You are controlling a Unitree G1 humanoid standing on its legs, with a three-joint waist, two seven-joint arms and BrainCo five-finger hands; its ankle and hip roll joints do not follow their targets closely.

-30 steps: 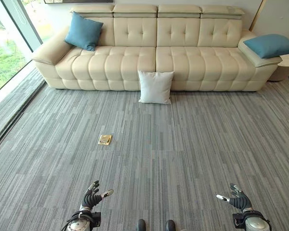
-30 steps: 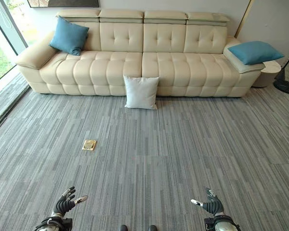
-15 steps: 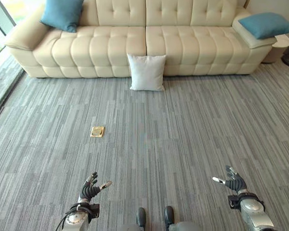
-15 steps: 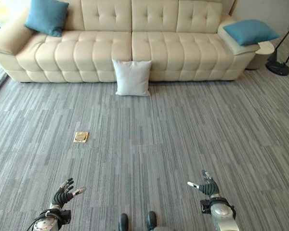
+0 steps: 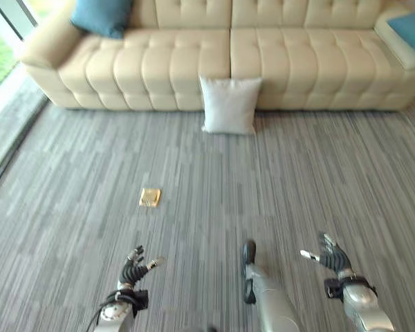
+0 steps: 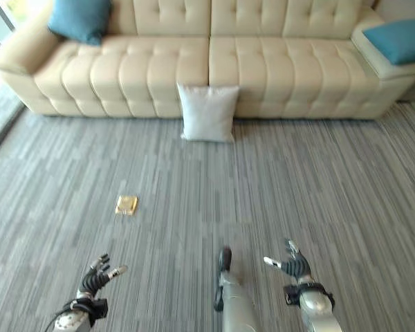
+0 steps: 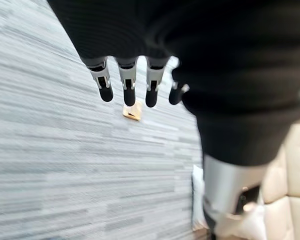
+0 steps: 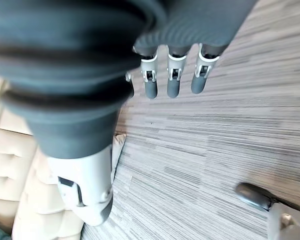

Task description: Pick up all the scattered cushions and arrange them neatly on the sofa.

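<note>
A white cushion [image 5: 229,104] stands on the carpet, leaning against the front of the cream sofa [image 5: 173,69]. One blue cushion [image 5: 102,15] rests at the sofa's left end by the armrest. Another blue cushion [image 6: 403,40] lies on the right armrest. My left hand [image 5: 133,271] is low at the near left, fingers relaxed and holding nothing. My right hand [image 5: 330,257] is low at the near right, also open and empty. Both hands hang far from the cushions, over the carpet.
A small brass floor plate [image 5: 150,198] is set in the grey striped carpet [image 5: 69,180] between me and the sofa. A window wall [image 5: 0,48] runs along the left.
The whole view has shifted as I walk; the sofa and white cushion sit a little nearer and further right. Both hands stay open and low.
</note>
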